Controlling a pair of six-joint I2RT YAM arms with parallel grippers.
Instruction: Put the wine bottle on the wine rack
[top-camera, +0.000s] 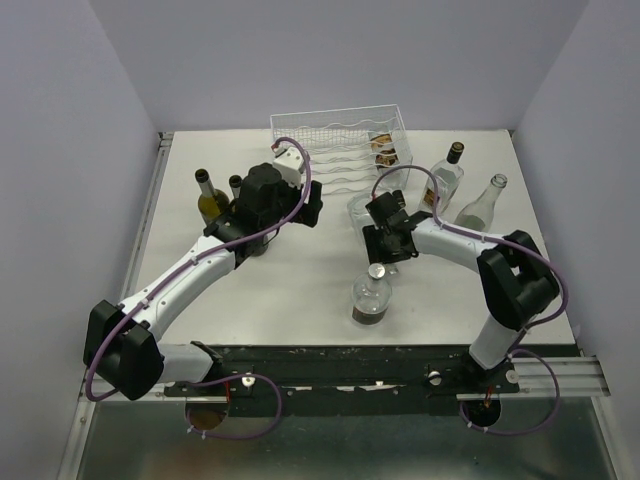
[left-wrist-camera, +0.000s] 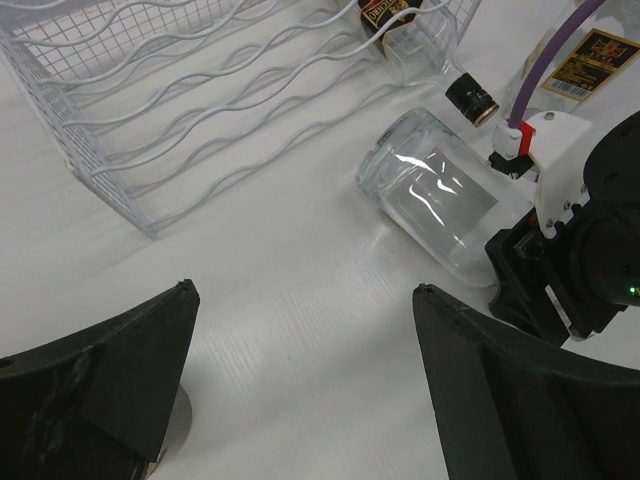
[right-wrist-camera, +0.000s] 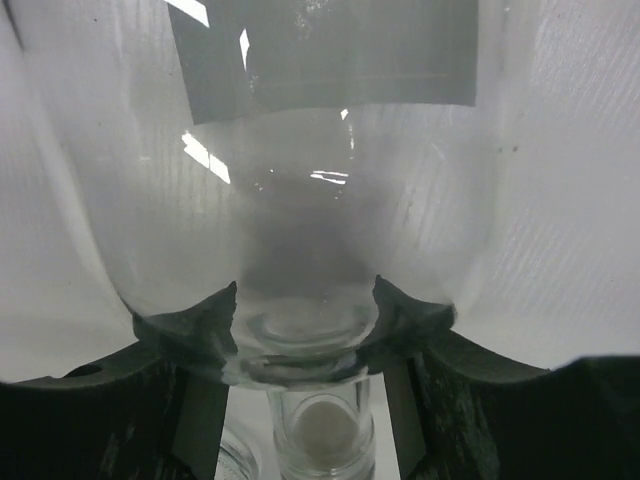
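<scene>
Your left end effector (left-wrist-camera: 300, 290) is wide open and the right end effector (right-wrist-camera: 305, 300) of unclear hold, so clamp firmly the neck of the clear glass wine bottle (top-camera: 362, 208) lying on the white desk (top-camera: 300, 270) at the near side of the white wire-mesh wine rack (top-camera: 335, 135).

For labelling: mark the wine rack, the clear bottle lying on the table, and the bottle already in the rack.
wine rack (left-wrist-camera: 200, 90): left wrist view, a wavy wire shelf.
clear bottle (left-wrist-camera: 435, 205): left wrist view, middle of its body.
bottle in the rack (top-camera: 383, 142): top external view, its label.
</scene>
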